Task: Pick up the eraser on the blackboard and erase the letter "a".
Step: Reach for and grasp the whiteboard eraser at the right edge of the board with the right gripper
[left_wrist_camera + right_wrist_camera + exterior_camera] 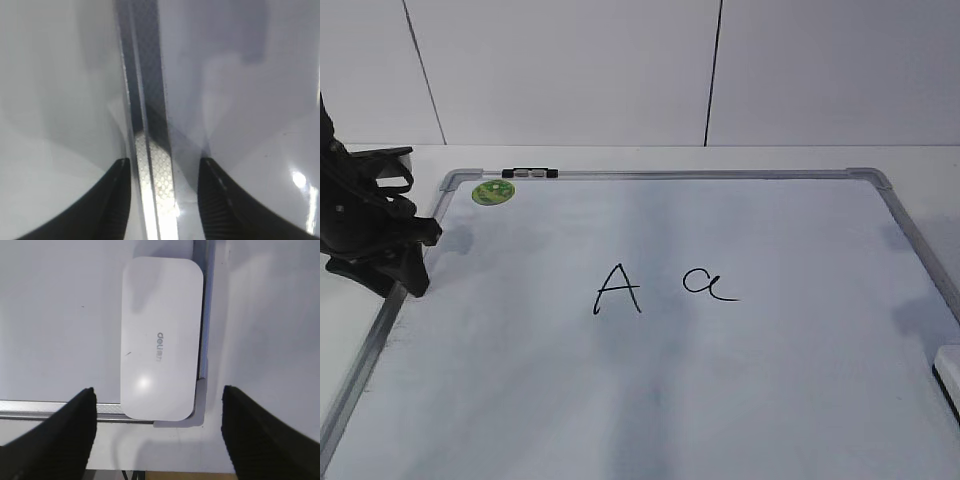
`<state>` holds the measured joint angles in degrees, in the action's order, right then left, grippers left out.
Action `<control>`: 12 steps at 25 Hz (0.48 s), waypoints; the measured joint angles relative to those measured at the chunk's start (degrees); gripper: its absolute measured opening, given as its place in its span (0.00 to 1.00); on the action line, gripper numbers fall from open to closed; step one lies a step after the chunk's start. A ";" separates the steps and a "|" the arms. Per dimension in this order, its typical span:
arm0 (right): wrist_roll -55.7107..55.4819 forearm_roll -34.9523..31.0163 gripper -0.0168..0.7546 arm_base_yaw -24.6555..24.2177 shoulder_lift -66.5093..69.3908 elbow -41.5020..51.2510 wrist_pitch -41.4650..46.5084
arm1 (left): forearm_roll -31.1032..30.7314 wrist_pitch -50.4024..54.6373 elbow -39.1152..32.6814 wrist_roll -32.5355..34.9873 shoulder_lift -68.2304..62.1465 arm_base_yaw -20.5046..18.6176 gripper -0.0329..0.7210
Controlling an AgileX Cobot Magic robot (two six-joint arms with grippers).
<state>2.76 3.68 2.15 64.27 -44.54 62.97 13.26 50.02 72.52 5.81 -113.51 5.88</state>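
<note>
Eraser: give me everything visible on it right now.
The eraser is a flat white rounded-rectangle block, smooth and glossy like plastic, with small grey lettering on its top face. It lies flat in a corner of the blackboard, one long side against the silver frame and one end over the corner. A dark lower edge shows where a sliver of it appears at the right edge of the exterior view. The right gripper hovers above it, open, not touching.
</note>
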 joint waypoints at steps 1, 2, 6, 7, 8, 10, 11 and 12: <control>0.00 0.00 0.79 0.00 0.00 0.00 -0.26 | 0.08 0.11 0.00 0.00 0.00 0.00 0.43; 0.00 0.00 0.79 0.00 0.00 0.00 -0.38 | 0.08 0.23 0.00 -0.10 0.00 0.00 0.39; 0.00 0.00 0.79 0.00 0.00 0.00 -0.46 | -0.04 0.68 0.23 -0.41 0.00 0.00 0.25; 0.00 0.00 0.79 0.00 0.00 0.00 -0.46 | -0.04 0.68 0.23 -0.71 0.00 0.00 0.23; 0.00 0.00 0.79 0.00 0.00 0.00 -0.46 | 0.07 0.71 0.23 -0.97 0.00 0.00 0.23; 0.00 0.00 0.79 0.00 0.00 0.00 -0.60 | 0.16 0.80 0.23 -1.32 0.00 0.00 0.22; 0.00 0.00 0.79 0.00 0.00 0.00 -0.82 | 0.16 0.80 0.23 -1.32 0.00 0.00 0.22; 0.00 0.00 0.79 0.00 0.00 0.00 -0.95 | 0.16 0.80 0.23 -1.32 0.00 0.00 0.22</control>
<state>2.76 3.68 2.15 64.27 -44.54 62.02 13.42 50.82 72.75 4.49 -113.51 5.88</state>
